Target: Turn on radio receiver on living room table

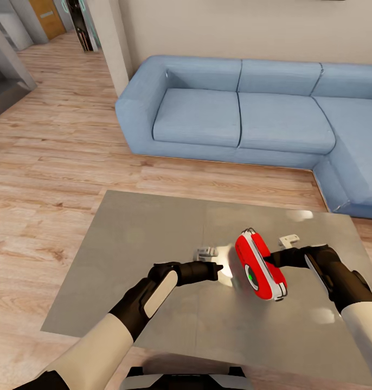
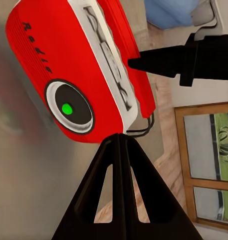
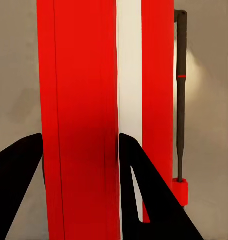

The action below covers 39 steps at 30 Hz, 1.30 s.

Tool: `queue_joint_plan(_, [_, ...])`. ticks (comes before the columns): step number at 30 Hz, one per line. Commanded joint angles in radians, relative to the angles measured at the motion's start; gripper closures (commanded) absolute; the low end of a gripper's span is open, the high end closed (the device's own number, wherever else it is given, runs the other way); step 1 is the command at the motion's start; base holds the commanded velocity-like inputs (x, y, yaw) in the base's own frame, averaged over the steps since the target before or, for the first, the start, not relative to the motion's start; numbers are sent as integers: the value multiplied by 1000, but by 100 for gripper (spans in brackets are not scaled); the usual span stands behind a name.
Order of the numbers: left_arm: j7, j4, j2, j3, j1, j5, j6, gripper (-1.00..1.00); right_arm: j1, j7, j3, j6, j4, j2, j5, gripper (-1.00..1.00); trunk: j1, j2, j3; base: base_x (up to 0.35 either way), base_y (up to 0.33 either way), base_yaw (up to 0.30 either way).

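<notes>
The red radio receiver [image 1: 260, 265] with white trim is tilted on edge over the grey table [image 1: 142, 244], its green-centred dial [image 1: 252, 276] facing my left arm. My right gripper [image 1: 274, 259] is shut on it from the far side. In the right wrist view both black fingers [image 3: 143, 200] clamp the red body [image 3: 79, 100], and the thin handle [image 3: 180, 100] runs alongside. My left gripper [image 1: 217, 267] is shut, its tip a short gap from the radio. In the left wrist view the joined fingertips [image 2: 118, 145] point at the radio's lower edge [image 2: 101, 132], just under the dial [image 2: 68, 108].
A long blue L-shaped sofa [image 1: 245, 114] stands beyond the table and wraps round at the right. Light wood floor [image 1: 50, 157] lies to the left, with a white pillar [image 1: 113, 43] and a hallway behind it. A wood-framed window [image 2: 208, 160] is in the left wrist view.
</notes>
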Motion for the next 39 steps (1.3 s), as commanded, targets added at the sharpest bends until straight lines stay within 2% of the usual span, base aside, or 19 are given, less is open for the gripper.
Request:
queue_joint_plan(1, [0,0,0,0,0,0,0,100,0,0,0,0,1,0,-3,100,0,0,0,0,0,0])
queue_joint_plan(8, [0,1,0,0,0,0,0,100,0,-1,0,-44,60,1,1,100,0,0,0,0,0,0])
queue_joint_plan(18, [0,1,0,0,0,0,-1,100,0,-2,0,-64,73,2,2,100,0,0,0,0,0,0])
queue_joint_plan(21, [0,1,0,0,0,0,-1,100,0,-6,0,-70,79,19,2,100,0,0,0,0,0,0])
queue_joint_plan(22, [0,1,0,0,0,0,0,100,0,-9,0,-71,82,23,2,-100,0,0,0,0,0,0])
queue_joint_plan(39, [0,1,0,0,0,2,-1,100,0,-18,-1,-75,91,28,8,-100,0,0,0,0,0,0])
